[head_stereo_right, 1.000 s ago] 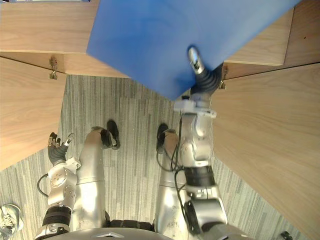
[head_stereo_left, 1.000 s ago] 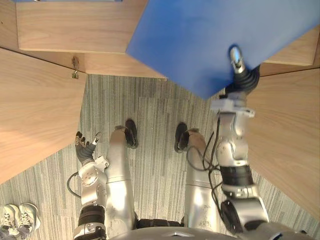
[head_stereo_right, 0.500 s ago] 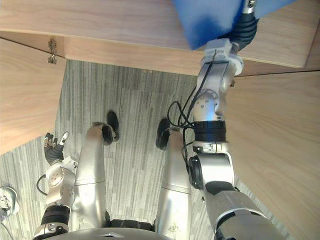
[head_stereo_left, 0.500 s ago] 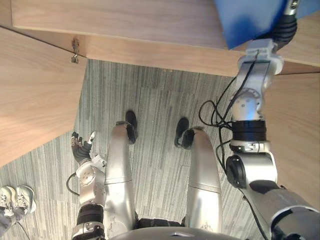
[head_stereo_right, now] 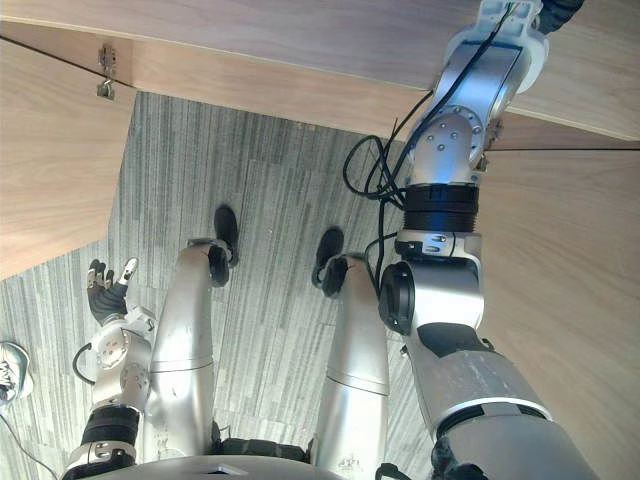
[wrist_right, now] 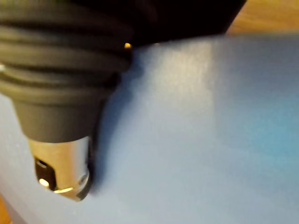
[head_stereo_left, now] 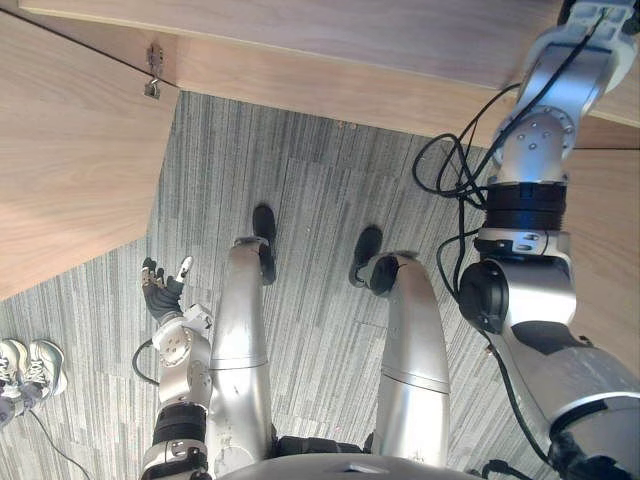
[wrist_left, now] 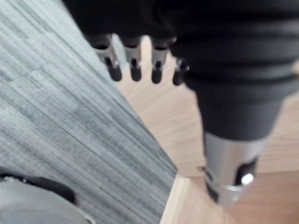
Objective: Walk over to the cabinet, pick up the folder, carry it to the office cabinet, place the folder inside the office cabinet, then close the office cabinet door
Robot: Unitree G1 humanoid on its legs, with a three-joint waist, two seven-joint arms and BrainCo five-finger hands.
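While the left hand (head_stereo_left: 160,292) hangs low, loose-fingered and empty, the right hand (wrist_right: 58,161) reaches forward over the office cabinet (head_stereo_left: 330,42) with the blue folder (wrist_right: 201,130) spread ahead under its thumb. Its fingers presumably pinch from beneath, hidden.

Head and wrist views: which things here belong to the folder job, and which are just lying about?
Job: blue folder; right hand, thumb pressed on it; wooden cabinet; its open door; left hand, open, idle.
Lying about: white shoes on the carpet.
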